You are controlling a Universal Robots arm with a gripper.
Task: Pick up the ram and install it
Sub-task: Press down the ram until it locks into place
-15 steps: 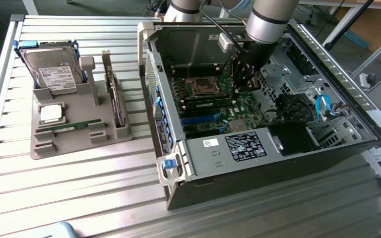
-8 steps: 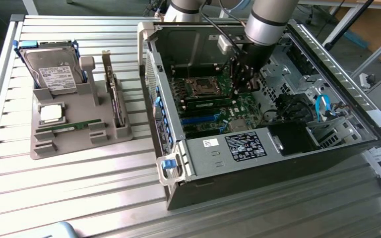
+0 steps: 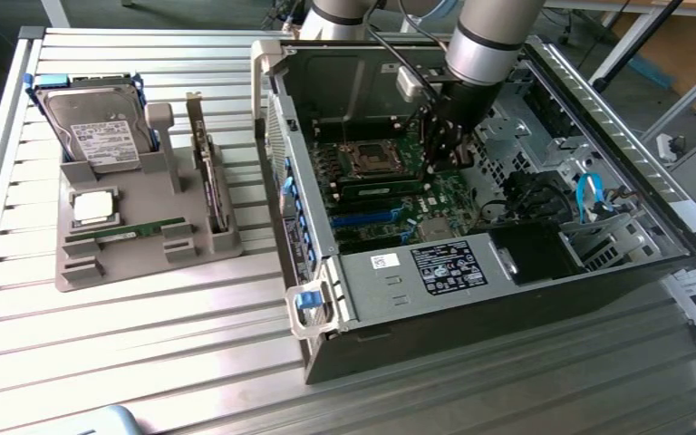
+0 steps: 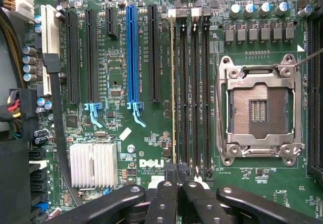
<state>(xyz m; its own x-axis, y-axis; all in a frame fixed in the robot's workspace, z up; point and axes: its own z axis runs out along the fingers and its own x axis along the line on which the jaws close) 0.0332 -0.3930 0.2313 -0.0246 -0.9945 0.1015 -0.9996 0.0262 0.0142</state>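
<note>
Apparently the install step: the ram (image 4: 173,93) stands edge-on in the memory slot farthest from the processor socket (image 4: 259,110), with the claw (image 4: 175,181) pinched together at its end; seating likely calls for straight, even pressure

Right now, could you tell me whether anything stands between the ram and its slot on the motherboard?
Nothing visible does. The ram sits edge-on along the outermost memory slot, the gripper with shut jaws at one end. Whether it is fully seated, I cannot tell.
</note>
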